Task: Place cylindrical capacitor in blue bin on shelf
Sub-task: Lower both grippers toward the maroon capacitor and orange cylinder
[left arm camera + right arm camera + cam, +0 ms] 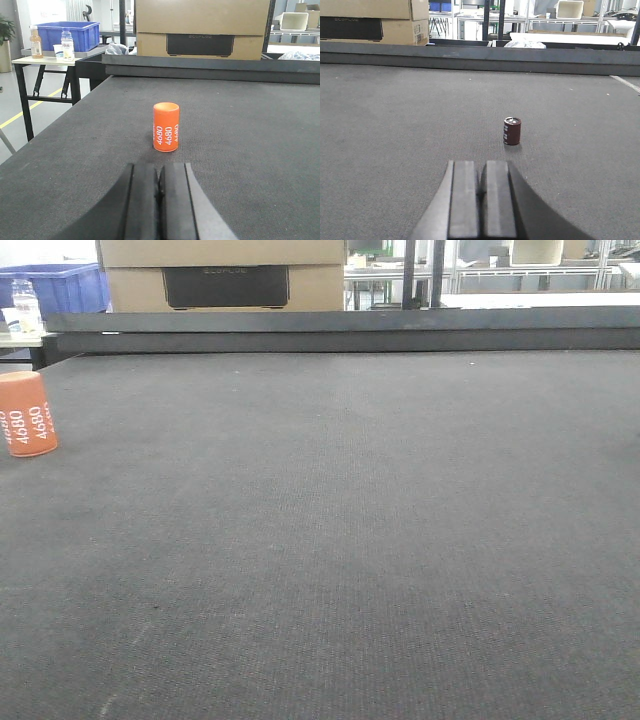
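Shut and empty, the left gripper (159,174) faces the upright orange cylinder (166,126). Pickup hasn't begun, so it likely needs to open and advance. The right gripper (481,172) is shut too.

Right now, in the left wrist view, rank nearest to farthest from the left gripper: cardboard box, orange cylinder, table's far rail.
1. Orange cylinder, centre, ahead of left gripper.
2. Far rail, beyond it, full width.
3. Cardboard box, behind the rail.

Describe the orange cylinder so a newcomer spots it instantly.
Start at the dark grey matted table. Ahead of the left end effector stands an upright orange cylinder. White "4680" print runs along its side; the other cylinder on the mat is smaller and dark maroon.
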